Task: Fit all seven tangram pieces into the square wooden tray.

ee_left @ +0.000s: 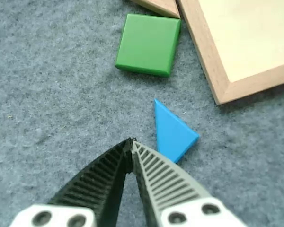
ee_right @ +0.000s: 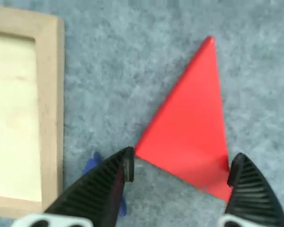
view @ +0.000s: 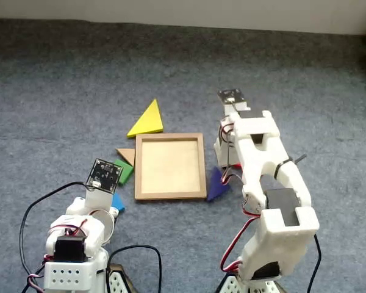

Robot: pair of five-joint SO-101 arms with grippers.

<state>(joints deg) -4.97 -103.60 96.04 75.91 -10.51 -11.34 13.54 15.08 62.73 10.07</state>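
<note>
Judging the red triangle (ee_right: 191, 123) by its look, we take it for a light, stiff, flat piece with smooth painted faces, likely to slide or pivot if pinched near a corner. Since it lies flush on the grey carpet (ee_right: 132, 71) and offers only its thin edges, we would grip across the broad end, one finger on each slanting edge. The right pincer (ee_right: 181, 165) stands with its jaws wide apart; that broad end lies right between the fingertips, with the sharp corner pointing away from it. The square wooden tray (ee_right: 49, 118) sits off to one side of this pincer, beyond a strip of carpet. The left pincer (ee_left: 131, 144) has its jaws together, with the small blue triangle (ee_left: 173, 132) just beside its tip and the green square (ee_left: 148, 44) farther ahead
</note>
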